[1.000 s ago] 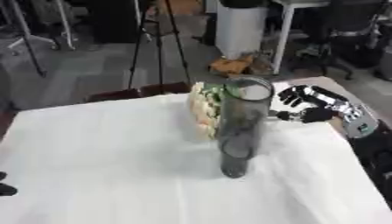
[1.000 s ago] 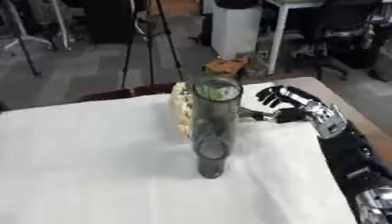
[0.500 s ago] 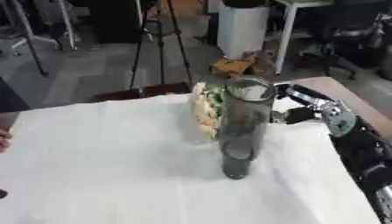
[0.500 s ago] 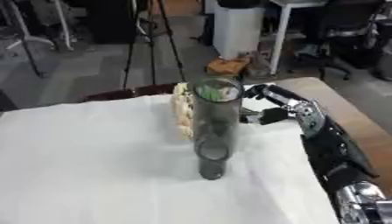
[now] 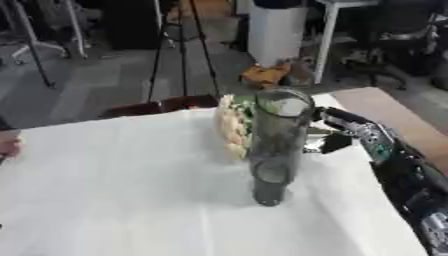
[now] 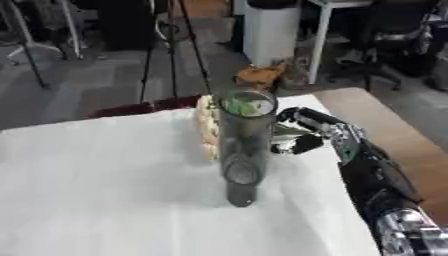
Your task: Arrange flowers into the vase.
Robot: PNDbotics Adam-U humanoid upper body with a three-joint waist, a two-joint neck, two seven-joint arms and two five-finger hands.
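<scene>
A tall dark see-through vase (image 5: 275,145) stands upright on the white tablecloth (image 5: 114,190), with nothing in it that I can make out. Behind it lies a bunch of cream flowers (image 5: 232,127) with green leaves and stems (image 6: 284,131), partly hidden by the vase. My right hand (image 6: 308,131) reaches in from the right, just behind and right of the vase. Its fingers lie above the green stems and its thumb (image 6: 296,146) below them, spread apart. My left hand does not show.
The table's brown bare end (image 5: 385,107) lies right of the cloth, under my right arm. A person's hand (image 5: 7,145) shows at the left edge of the cloth. Tripod legs and office chairs stand on the floor beyond the table.
My right hand has moved left, from open beside the vase to reaching around the flower stems behind it. The vase and flowers have stayed put.
</scene>
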